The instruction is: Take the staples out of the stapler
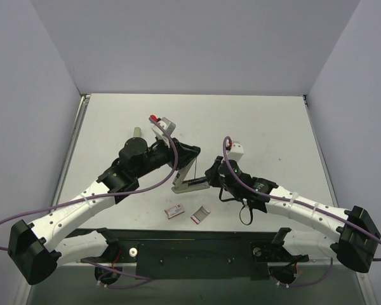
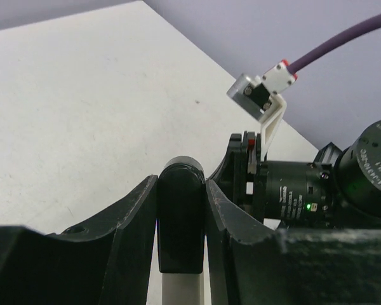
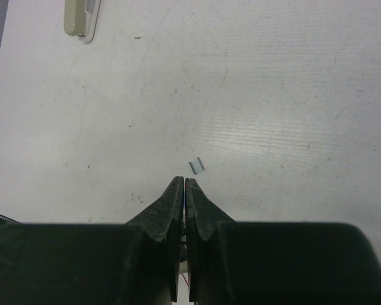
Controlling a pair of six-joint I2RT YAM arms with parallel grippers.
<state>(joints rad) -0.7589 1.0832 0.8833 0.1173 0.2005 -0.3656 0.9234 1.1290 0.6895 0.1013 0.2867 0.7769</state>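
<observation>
Matte white table (image 1: 254, 121), faintly scuffed and speckled, is bordered by pale walls. White-shelled left arm (image 1: 82, 206) and right arm (image 1: 305, 210), with black joints and purple cables, are angled inward toward the table's middle.

The stapler (image 1: 189, 185), a slim grey-silver metal bar, is recorded above the centre of the table, slightly near of the middle, between the two grippers. Its base hangs in the air; the upper bar is hinged up and left. In the left wrist view its glossy black rounded tip (image 2: 181, 216), on a pale shaft, is clamped between the left gripper (image 1: 189, 159) fingers, which are partly closed around it.

The right gripper (image 1: 209, 178) is closed, its tapered black tips pressed together (image 3: 184, 181), just right of the base; whether anything thin is pinched cannot be told.

A small red-and-white box (image 1: 174, 211) and a small grey box (image 1: 200, 215) are noted side by side, near of the stapler. A tiny grey scrap (image 3: 197, 166) lies just beyond the right fingertips.
</observation>
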